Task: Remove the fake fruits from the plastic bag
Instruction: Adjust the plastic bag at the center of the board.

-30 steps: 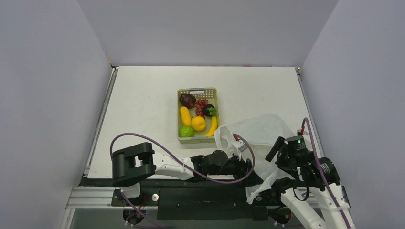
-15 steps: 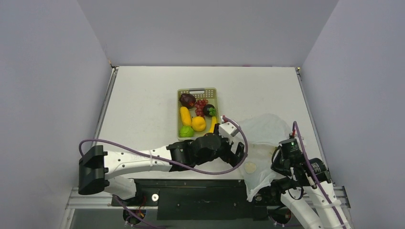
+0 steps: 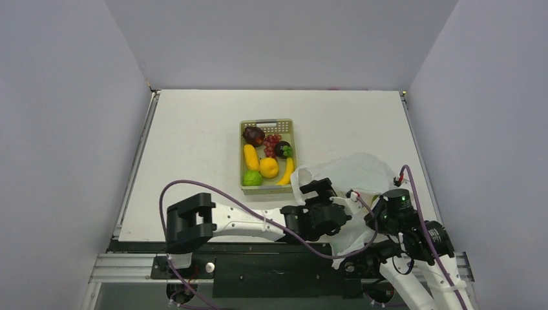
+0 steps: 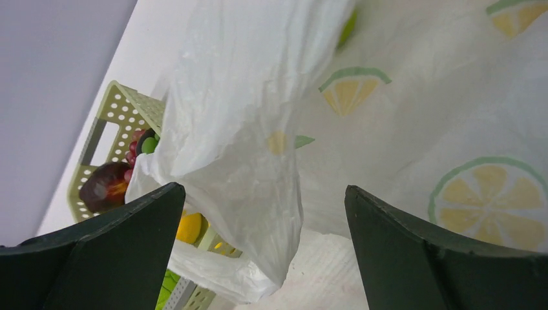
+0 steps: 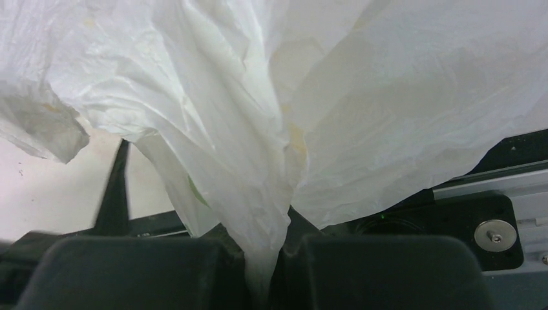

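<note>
Half a second on, my left jaws, spread wide, are back at the plastic bag; my right jaws stay clamped on its film, reach-in likely next.

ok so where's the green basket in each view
Top external: the basket sits at the centre of the picture, just left of the plastic bag.
Left wrist: at the lower left, partly hidden behind a fold of the plastic bag; its perforated wall shows.
Right wrist: not in it; the plastic bag fills the view.
Shared landmark: the white plastic bag, in all three.
</note>
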